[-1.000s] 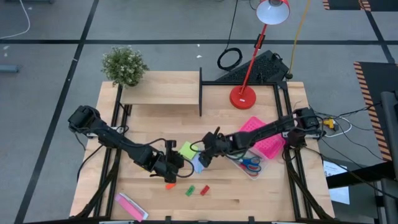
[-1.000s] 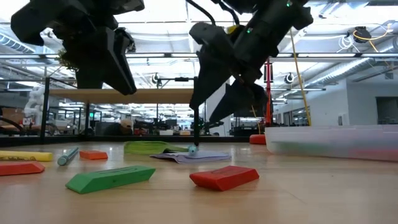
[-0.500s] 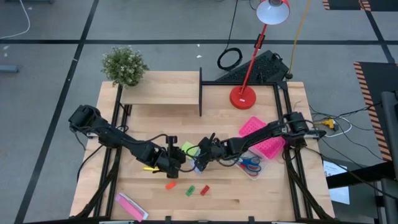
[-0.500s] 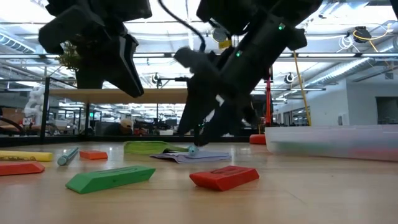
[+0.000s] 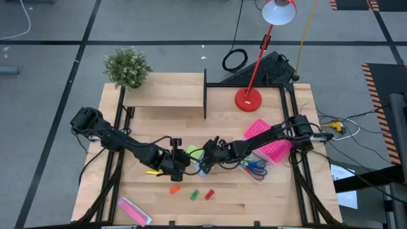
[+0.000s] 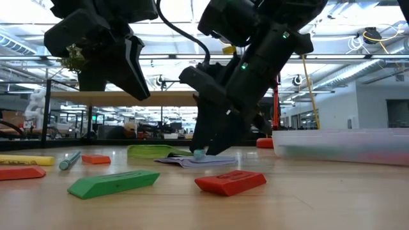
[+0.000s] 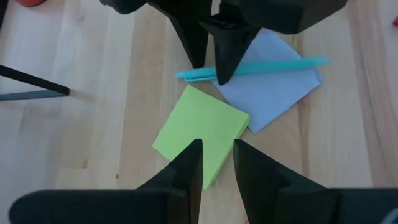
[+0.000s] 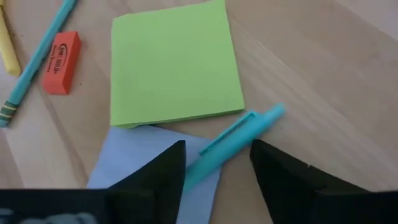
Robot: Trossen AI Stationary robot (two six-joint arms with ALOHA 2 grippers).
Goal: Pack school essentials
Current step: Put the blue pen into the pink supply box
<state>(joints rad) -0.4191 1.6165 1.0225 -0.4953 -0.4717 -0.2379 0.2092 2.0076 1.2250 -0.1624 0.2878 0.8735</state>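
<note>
Lower than a second ago, the right gripper (image 8: pixel 214 168) straddles the smooth teal pen (image 8: pixel 233 144) with parted fingers, on the thin pale-blue pad (image 7: pixel 273 87) beside the square green pad (image 8: pixel 171 65). Left gripper (image 7: pixel 216 163) hovers above, narrowly open. Flat orange block (image 8: pixel 61 53) lies nearby.

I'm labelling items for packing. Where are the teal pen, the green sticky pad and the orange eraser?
teal pen (image 8: pixel 233 143): right wrist view, mid barrel.
green sticky pad (image 8: pixel 174 65): right wrist view, middle of top sheet.
orange eraser (image 8: pixel 62 55): right wrist view, printed face.
</note>
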